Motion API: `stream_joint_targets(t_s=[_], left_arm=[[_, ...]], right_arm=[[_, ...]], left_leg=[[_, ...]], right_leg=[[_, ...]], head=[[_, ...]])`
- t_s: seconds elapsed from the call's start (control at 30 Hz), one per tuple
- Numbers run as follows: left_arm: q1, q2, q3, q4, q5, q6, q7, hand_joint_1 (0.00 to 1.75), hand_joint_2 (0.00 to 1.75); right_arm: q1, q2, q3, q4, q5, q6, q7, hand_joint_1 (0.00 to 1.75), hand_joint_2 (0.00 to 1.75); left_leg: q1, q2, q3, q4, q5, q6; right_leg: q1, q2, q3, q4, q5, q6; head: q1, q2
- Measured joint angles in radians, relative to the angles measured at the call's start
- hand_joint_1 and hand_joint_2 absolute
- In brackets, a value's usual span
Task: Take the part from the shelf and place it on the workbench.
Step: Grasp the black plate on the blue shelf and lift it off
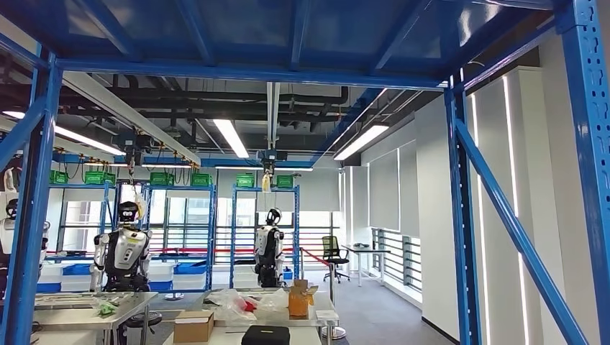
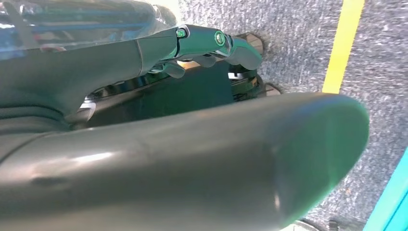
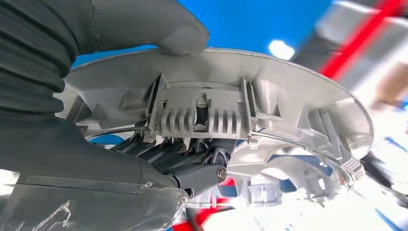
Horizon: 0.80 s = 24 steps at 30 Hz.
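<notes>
The blue steel shelf (image 1: 460, 215) frames the head view: its upright posts, one diagonal brace and the blue beams overhead stand close to the camera. Beyond it is a large hall with ceiling lights and more blue racks (image 1: 176, 215) that carry green crates (image 1: 162, 178) on top. Three other humanoid robots stand there, two on the left (image 1: 124, 251) and one near the middle (image 1: 269, 248). In front of them are tables (image 1: 86, 305) with a cardboard box (image 1: 193, 327), a black case (image 1: 265, 335), a small orange box (image 1: 298, 298) and some clear plastic bags (image 1: 237, 305).

The part (image 3: 269, 110) is a light grey plastic piece, round like a disc, with ribs and a small ribbed block on the side that faces the right wrist camera. It is in the right robot hand (image 3: 159, 96), lifted in the air. The thick grey thumb (image 3: 159, 26) presses on its rim, and the darker fingers (image 3: 192, 161) close on it from the opposite side, so this robot hand grips the part firmly. The background behind it is blurred blue, red and white.

The left robot hand (image 2: 211, 48) hangs over grey carpet floor (image 2: 298, 43) with a yellow line (image 2: 342, 43). Its dark fingers (image 2: 240, 48) are curled inward and nothing is seen in them; the grey thumb (image 2: 216, 168) is in front.
</notes>
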<state>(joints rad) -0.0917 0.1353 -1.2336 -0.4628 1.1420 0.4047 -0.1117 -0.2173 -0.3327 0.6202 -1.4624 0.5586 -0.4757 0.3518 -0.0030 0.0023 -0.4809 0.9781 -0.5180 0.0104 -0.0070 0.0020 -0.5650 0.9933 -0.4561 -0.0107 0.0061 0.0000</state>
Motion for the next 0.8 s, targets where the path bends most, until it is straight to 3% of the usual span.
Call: stream_joint_targets(t_s=[0.3, 0.57, 0.8], left_arm=[[0.0, -0.009, -0.003, 0.003, -0.013, 0.0, -0.022, 0.0, 0.0], [0.0, -0.01, -0.013, 0.011, -0.033, 0.018, -0.03, 0.0, 0.0], [-0.003, -0.016, -0.035, 0.024, -0.076, 0.052, -0.007, 0.0, 0.0]], right_arm=[[0.036, -0.002, 0.013, -0.245, -0.022, -0.079, -0.097, 1.75, 1.75], [0.084, -0.002, 0.029, -0.421, -0.384, -0.083, -0.364, 1.75, 1.75], [0.109, -0.002, 0.049, -0.555, -0.62, -0.006, -0.514, 1.75, 1.75]], left_leg=[[0.0, 0.0, -0.002, 0.0, 0.0, -0.001], [0.0, 0.0, -0.003, 0.0, 0.0, -0.001], [0.0, 0.0, -0.003, 0.0, 0.0, -0.001]], right_leg=[[0.0, 0.001, -0.002, 0.0, 0.0, 0.0], [0.0, 0.001, -0.004, 0.0, 0.0, 0.0], [0.0, 0.001, -0.004, 0.0, 0.0, 0.0]], head=[[-0.001, 0.0], [0.0, 0.0], [-0.001, 0.0]])
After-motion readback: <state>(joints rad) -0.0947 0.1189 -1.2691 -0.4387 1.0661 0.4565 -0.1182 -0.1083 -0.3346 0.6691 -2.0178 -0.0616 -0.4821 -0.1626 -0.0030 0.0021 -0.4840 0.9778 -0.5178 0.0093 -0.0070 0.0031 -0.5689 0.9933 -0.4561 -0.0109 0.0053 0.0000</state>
